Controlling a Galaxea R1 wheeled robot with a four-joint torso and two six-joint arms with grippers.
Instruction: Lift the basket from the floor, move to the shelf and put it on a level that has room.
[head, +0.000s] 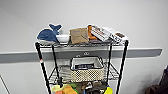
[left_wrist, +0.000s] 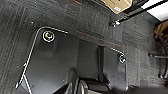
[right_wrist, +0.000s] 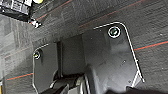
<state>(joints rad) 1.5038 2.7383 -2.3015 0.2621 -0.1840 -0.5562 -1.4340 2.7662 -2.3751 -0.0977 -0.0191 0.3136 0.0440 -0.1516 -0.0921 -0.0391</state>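
**Basket sits on the rack's middle tier**

The basket (head: 87, 69) stands on the level (head: 112, 72), the silvery wire grid in the middle of the shelf (head: 42, 65). It sits roughly centred between the posts, its long woven side flush with the front edge of the tier. Bare grid shows on both sides of it, a wider strip toward the left posts and a narrower one toward the right posts. The white lining is visible around its rim, with something dark lying inside.

Above it, the top tier carries a blue whale toy (head: 48, 34) at the left edge, a white bowl (head: 63, 38) just beside it, a brown paper bag (head: 79, 35) in the middle and flat boxes (head: 107, 33) leaning toward the right corner. Headroom between the basket's rim and that top tier is generous. Below the basket, yellow and orange clutter (head: 65, 89) crowds the lower tier.

Both wrist cameras look straight down at the floor (left_wrist: 22, 20), dark carpet tiles with faint red seams. A brown cardboard box (left_wrist: 117, 4) lies by a rack leg in the left wrist view. I cannot tell whether either claw is spread or pressed together.
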